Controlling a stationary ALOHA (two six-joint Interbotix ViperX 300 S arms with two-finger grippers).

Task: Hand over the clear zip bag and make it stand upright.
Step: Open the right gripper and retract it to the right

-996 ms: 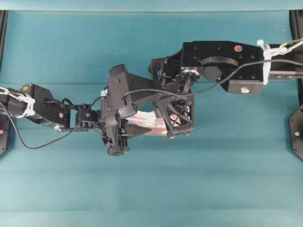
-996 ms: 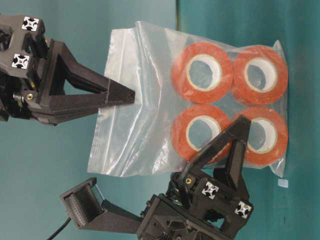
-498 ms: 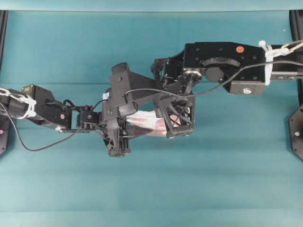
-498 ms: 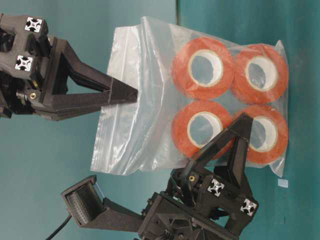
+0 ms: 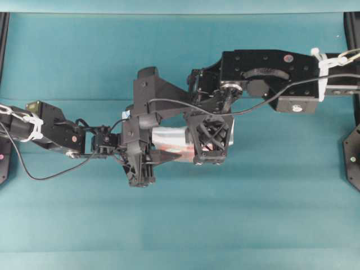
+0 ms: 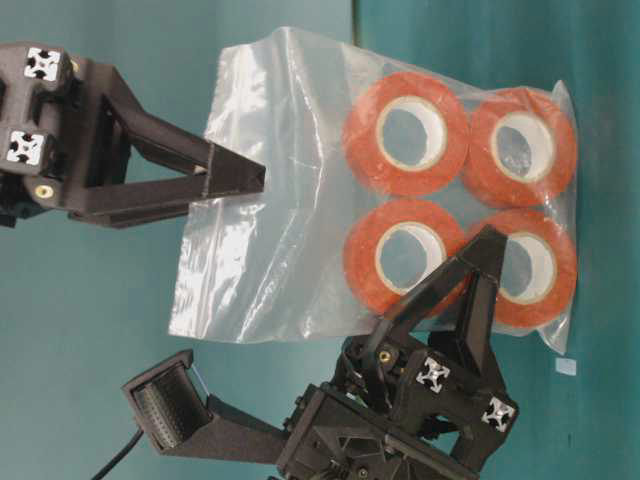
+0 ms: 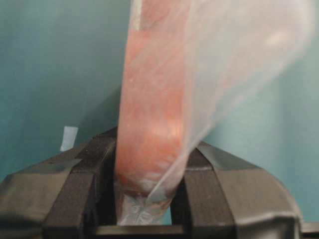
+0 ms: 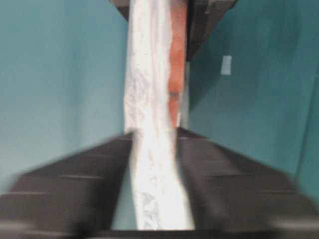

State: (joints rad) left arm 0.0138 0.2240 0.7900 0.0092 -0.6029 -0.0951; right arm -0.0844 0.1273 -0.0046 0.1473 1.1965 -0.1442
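The clear zip bag (image 6: 290, 230) hangs edge-on between both arms, several orange-red tape rolls (image 6: 405, 130) at its low end near the table. The table-level view is turned on its side, the table at its right. My left gripper (image 6: 483, 250) reaches in level and is shut on one roll through the plastic (image 7: 149, 149). My right gripper (image 6: 250, 180) points down over the bag's empty zip end. Its jaws stand apart around the plastic (image 8: 154, 174), with a teal gap on one side. From overhead, the left gripper (image 5: 175, 159) and right gripper (image 5: 209, 140) hide most of the bag (image 5: 169, 138).
The teal tabletop (image 5: 180, 225) spreads all round. A small pale tape scrap (image 6: 566, 366) lies on it close to the bag's low corner. Black frame posts (image 5: 352, 157) stand at the table's right edge.
The right gripper's jaws have parted from the bag's zip end. The loose top of the bag has spread. The left gripper keeps its hold.
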